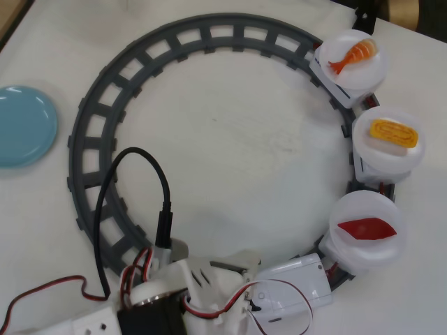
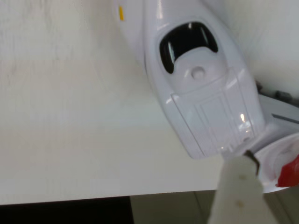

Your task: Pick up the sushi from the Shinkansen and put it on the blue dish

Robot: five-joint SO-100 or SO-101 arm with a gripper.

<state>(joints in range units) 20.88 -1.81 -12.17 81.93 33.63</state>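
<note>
The Shinkansen [image 1: 299, 278] stands on the right side of the track in the overhead view, its white nose [image 2: 196, 84] with a black window filling the wrist view. The sushi [image 1: 367, 228], a dark-red pointed slice, lies on the round white plate [image 1: 363, 248] of the first wagon; only its red edge [image 2: 290, 171] shows at the right of the wrist view. Far left sits the blue dish [image 1: 21, 125], with nothing on it. My gripper [image 1: 237, 269] hovers over the train's nose, left of the sushi. One white finger [image 2: 238, 191] shows, and the jaws' state is unclear.
A grey ring track [image 1: 105, 105] circles the table's middle. Two more wagons carry an orange shrimp piece [image 1: 353, 56] and a yellow egg piece [image 1: 394, 132]. A black cable [image 1: 164, 202] and red wires [image 1: 42, 293] trail from the arm. The table edge [image 2: 65, 200] runs close below the train.
</note>
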